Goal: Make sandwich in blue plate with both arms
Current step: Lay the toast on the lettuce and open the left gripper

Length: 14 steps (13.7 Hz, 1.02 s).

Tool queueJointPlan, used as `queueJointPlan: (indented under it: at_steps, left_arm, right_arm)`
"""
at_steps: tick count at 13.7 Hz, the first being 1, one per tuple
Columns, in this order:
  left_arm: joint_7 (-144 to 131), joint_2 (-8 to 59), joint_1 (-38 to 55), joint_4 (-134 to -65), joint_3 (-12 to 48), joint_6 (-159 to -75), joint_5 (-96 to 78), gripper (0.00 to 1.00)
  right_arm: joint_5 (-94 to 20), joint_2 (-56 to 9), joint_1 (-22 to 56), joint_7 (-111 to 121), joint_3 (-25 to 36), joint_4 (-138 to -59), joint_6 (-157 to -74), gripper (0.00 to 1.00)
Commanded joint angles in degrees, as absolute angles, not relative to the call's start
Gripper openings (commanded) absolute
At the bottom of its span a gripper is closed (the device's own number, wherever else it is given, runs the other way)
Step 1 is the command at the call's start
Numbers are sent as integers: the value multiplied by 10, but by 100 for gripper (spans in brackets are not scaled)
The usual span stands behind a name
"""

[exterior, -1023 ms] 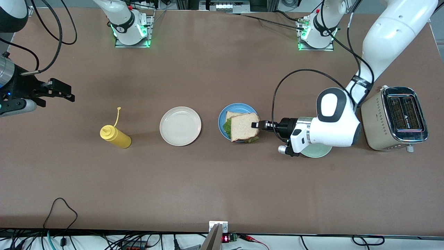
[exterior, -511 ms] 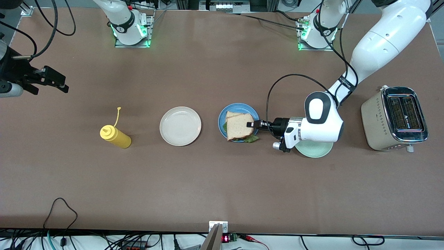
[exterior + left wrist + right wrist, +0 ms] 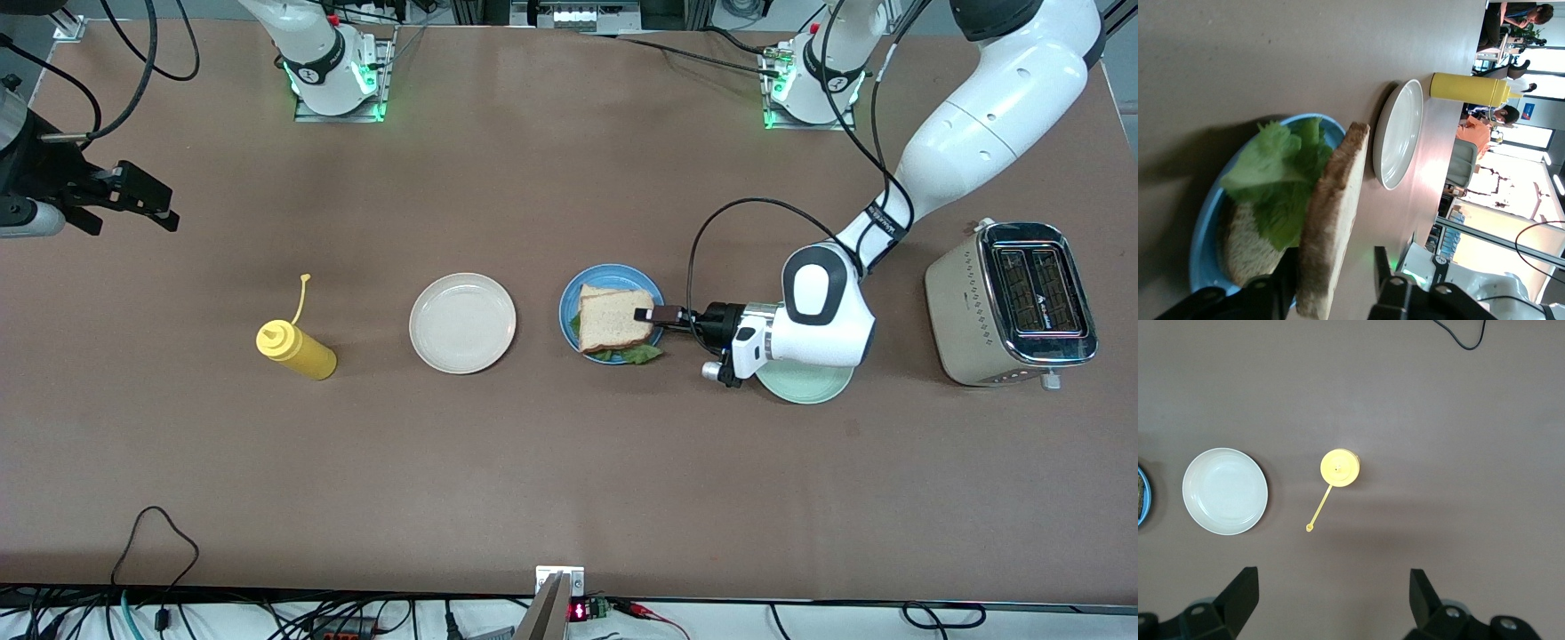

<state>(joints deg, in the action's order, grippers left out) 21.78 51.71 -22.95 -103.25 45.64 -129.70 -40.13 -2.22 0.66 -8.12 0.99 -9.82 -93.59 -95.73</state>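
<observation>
The blue plate (image 3: 613,270) lies mid-table, and on it are a lower bread slice (image 3: 1245,248), a ruffled lettuce leaf (image 3: 642,355) and a top bread slice (image 3: 612,320). My left gripper (image 3: 646,314) reaches in low from the left arm's end. It is open. In the left wrist view the top slice (image 3: 1331,213) leans on the lettuce (image 3: 1281,173) over the plate (image 3: 1205,233). It touches one finger (image 3: 1275,293) of the left gripper (image 3: 1331,273), and a gap separates it from the other. My right gripper (image 3: 142,200) hangs open and empty over the right arm's end of the table.
A beige-white plate (image 3: 462,322) sits beside the blue one, and a yellow squeeze bottle (image 3: 296,350) stands toward the right arm's end. A mint-green plate (image 3: 805,384) lies under the left wrist. A toaster (image 3: 1013,302) stands at the left arm's end.
The left gripper lowered the top slice onto the lettuce and its jaws came apart. The right gripper drew back a little toward its end of the table.
</observation>
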Motion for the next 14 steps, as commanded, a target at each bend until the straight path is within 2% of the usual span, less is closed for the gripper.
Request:
queueJointPlan:
  at_steps: [1, 4, 7, 8, 14]
  left_arm:
    - [243, 506, -251, -1059, 461, -1281, -418, 100]
    - [242, 483, -252, -1059, 455, -1279, -383, 100]
    - [232, 449, -277, -1053, 455, -1219, -283, 100]
    - [217, 430, -286, -1050, 455, -1191, -246, 100]
    - [83, 402, -289, -974, 461, -1017, -28, 100]
  right_arm:
    - [-23, 16, -69, 8, -82, -932, -960, 100]
    - [-24, 17, -43, 10, -68, -918, -955, 100]
    - [-23, 16, 44, 4, 25, -918, -952, 100]
    - [-23, 17, 60, 4, 39, -918, -952, 100]
    - [-18, 24, 47, 11, 19, -919, -947, 100]
